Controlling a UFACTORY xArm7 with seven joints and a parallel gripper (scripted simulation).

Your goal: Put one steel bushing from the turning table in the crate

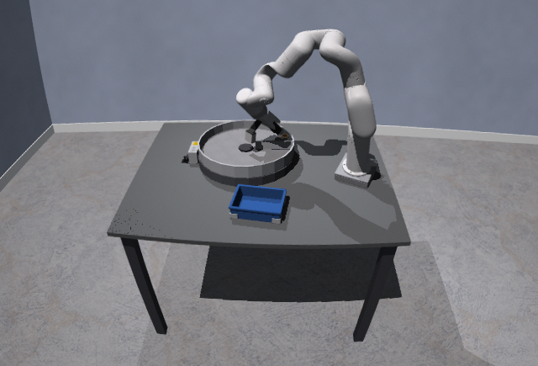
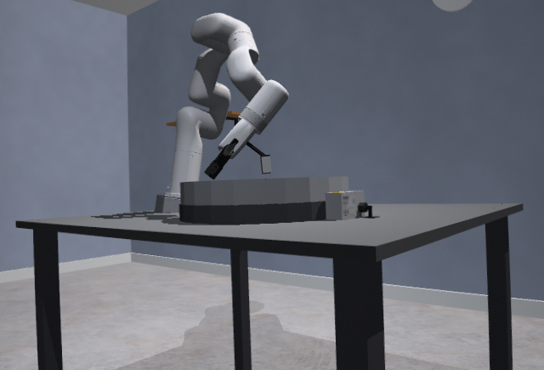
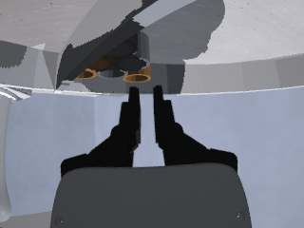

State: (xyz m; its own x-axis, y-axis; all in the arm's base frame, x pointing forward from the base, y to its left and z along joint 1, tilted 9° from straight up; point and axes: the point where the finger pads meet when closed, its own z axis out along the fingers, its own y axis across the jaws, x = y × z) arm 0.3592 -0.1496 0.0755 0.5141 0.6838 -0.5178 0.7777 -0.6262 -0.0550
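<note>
Gripper [image 3: 143, 91]: two matte black fingers, narrow gap between them, nearly pressed together and nothing pinched. It hangs tilted over the far-right part of the turning table [image 1: 225, 169], tips above the rim level in the exterior view.

Just ahead of the fingertips, wrist view: a tight cluster of short ring-shaped bushings lying in shadow on the flat grey disc. Two are orange-brown, brass-like [image 3: 139, 76]; a dark grey, steel-looking bushing [image 3: 114, 72] sits between them. None touches the fingers.

Turning table: round, smooth pale grey faceted wall on a darker base. A flat dark disc [image 1: 245, 147] marks its middle.

Crate [image 1: 257, 212]: blue, rectangular, open-topped, well apart from the gripper, beyond the table's near rim.
</note>
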